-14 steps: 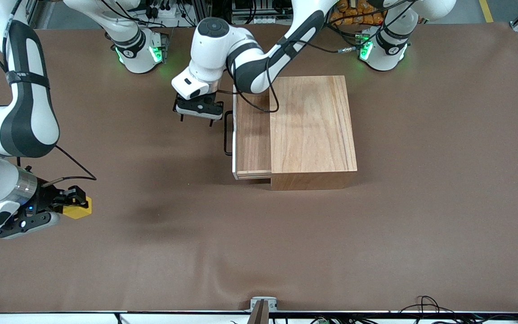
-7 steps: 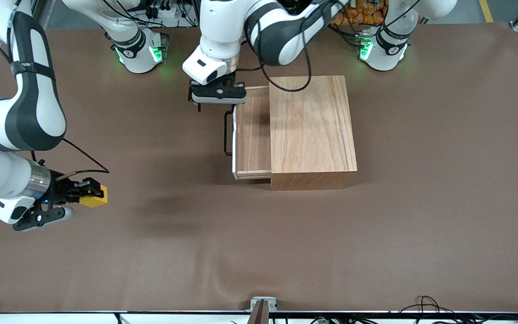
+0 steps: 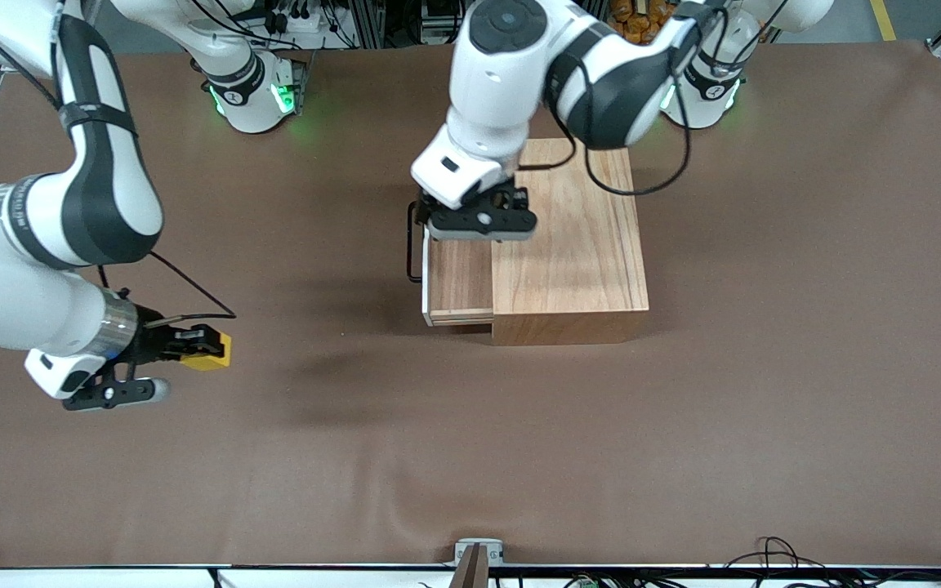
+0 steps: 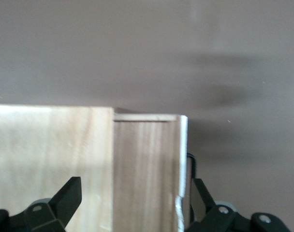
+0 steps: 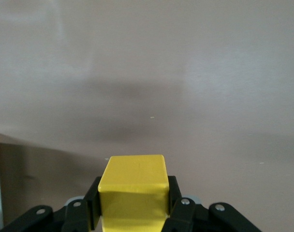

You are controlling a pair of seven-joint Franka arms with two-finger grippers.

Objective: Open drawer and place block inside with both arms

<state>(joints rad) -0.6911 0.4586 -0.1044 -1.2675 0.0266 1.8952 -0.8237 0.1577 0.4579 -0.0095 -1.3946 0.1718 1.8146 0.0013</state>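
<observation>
Right gripper is hanging over the table toward the right arm's end, roughly midway between the robots' edge and the camera's edge. Its jaws are pinching the block, one jaw on each side face; the right wrist view is showing the block clamped squarely with its top face clear. The block is being carried off the table, presumably so it can be lowered into the drawer from above.

The drawer is standing partly pulled out of the box, its white front and black handle facing the right arm's end. The tray floor is showing bare.

Left gripper is hanging over the seam between drawer and box, near the middle of the table. Its jaws are spread wide and gripping nothing, as the left wrist view is showing, with the handle just beside one finger. In my judgement it is free of the handle to leave the opening unobstructed.
</observation>
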